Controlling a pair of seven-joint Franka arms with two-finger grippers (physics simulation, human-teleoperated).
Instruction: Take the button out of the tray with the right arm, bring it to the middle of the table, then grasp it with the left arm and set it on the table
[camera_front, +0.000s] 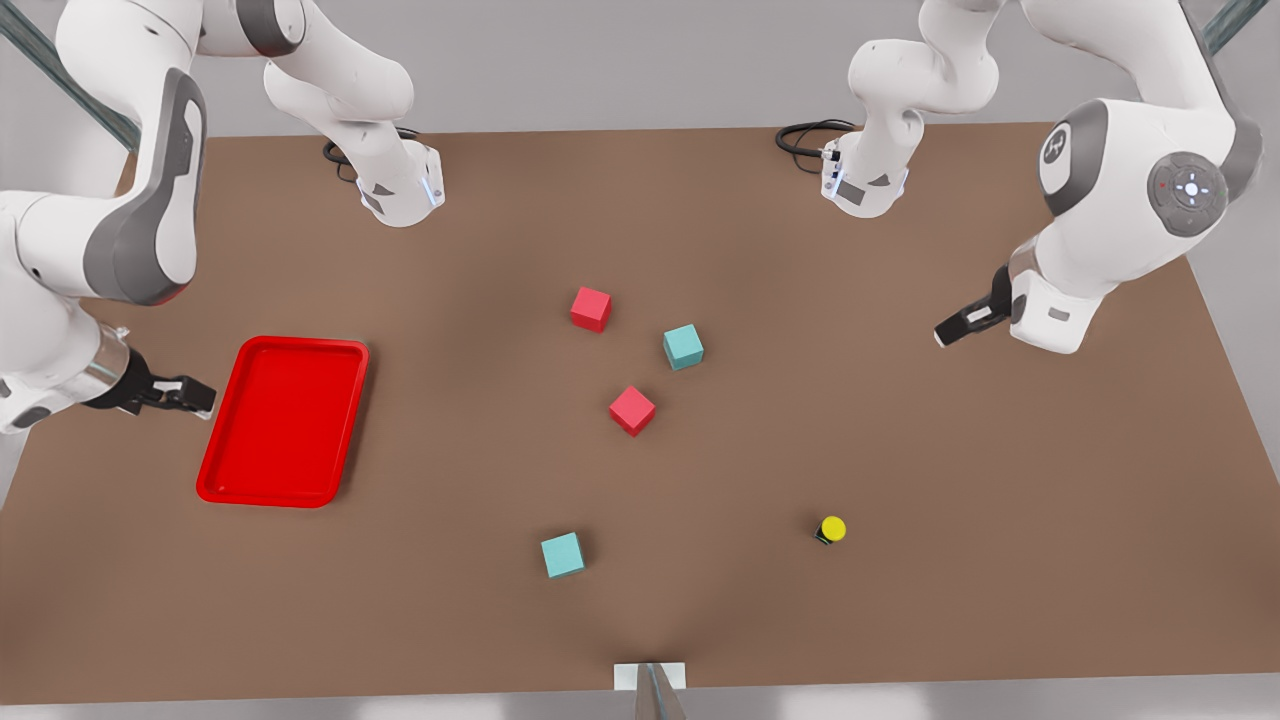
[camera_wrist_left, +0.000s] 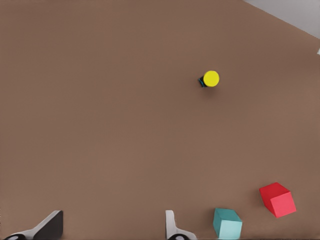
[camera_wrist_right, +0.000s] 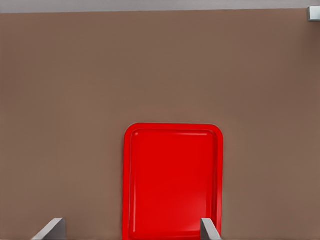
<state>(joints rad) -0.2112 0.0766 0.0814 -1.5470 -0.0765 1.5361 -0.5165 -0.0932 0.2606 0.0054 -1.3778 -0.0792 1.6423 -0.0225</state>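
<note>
The button (camera_front: 830, 529) stands upright on the brown table (camera_front: 1000, 480), yellow cap up, toward the front view's right and near the front edge; it is also in the left wrist view (camera_wrist_left: 210, 79). The red tray (camera_front: 300, 343) lies at the front view's left, its inside bare red, and its rim (camera_wrist_right: 172, 127) is seen in the right wrist view. My right gripper (camera_front: 203, 397) hovers just beside the tray's left rim, open (camera_wrist_right: 130, 235). My left gripper (camera_front: 943, 337) hangs open (camera_wrist_left: 112, 232) at the far right, well away from the button.
Two red cubes (camera_front: 590, 308) (camera_front: 632, 410) and a teal cube (camera_front: 683, 347) sit mid-table. Another teal cube (camera_front: 562, 554) rests nearer the front edge. Both arm bases stand at the back edge. A small white mount (camera_front: 650, 676) marks the front edge.
</note>
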